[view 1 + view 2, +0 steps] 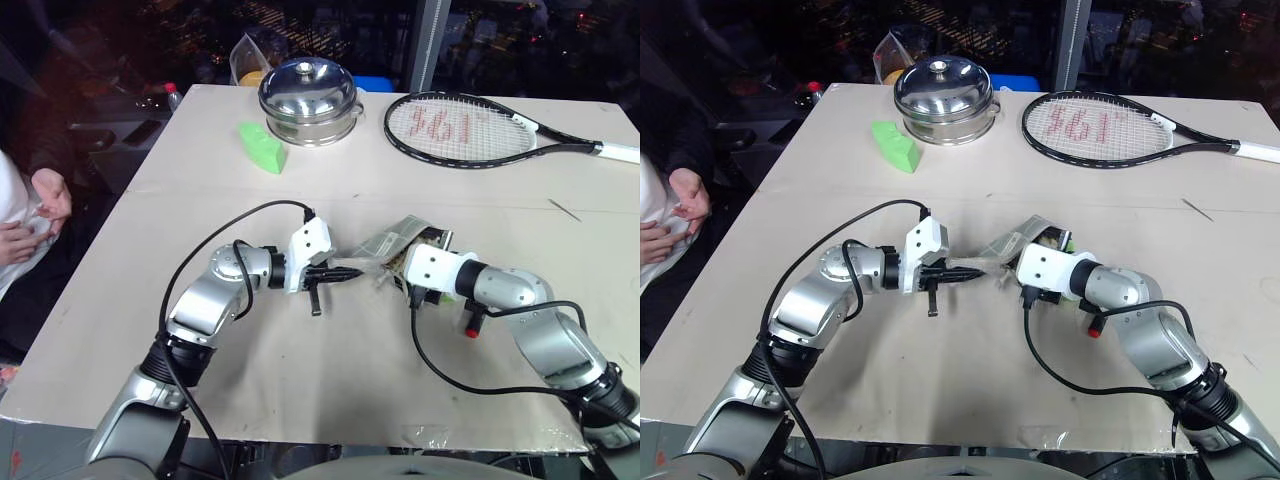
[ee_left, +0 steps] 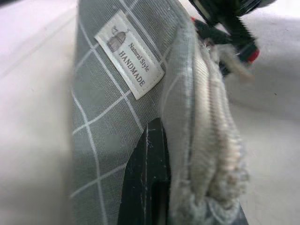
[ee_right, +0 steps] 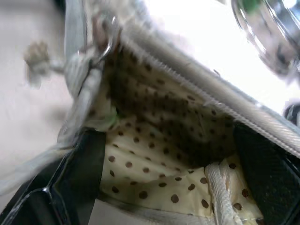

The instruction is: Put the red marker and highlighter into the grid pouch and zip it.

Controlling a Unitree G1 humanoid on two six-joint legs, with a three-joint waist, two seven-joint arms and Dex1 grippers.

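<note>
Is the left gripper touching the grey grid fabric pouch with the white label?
Touching. In the left wrist view, the left gripper is shut on the grey grid fabric pouch, one black finger pressed against the cloth.

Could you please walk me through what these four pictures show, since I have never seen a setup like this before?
Two pictures come from cameras on a humanoid robot's head, looking down over its two arms at a table. The other two come from cameras on its wrists, looking along the black fingers. The left gripper is shut on the edge of the grid pouch, a grey checked case with a white label. The right gripper stands open at the pouch's mouth, where you see a dotted lining. Farther back lie a steel pot, a tennis racket and a green block. A person's hands show beside the table.
</note>
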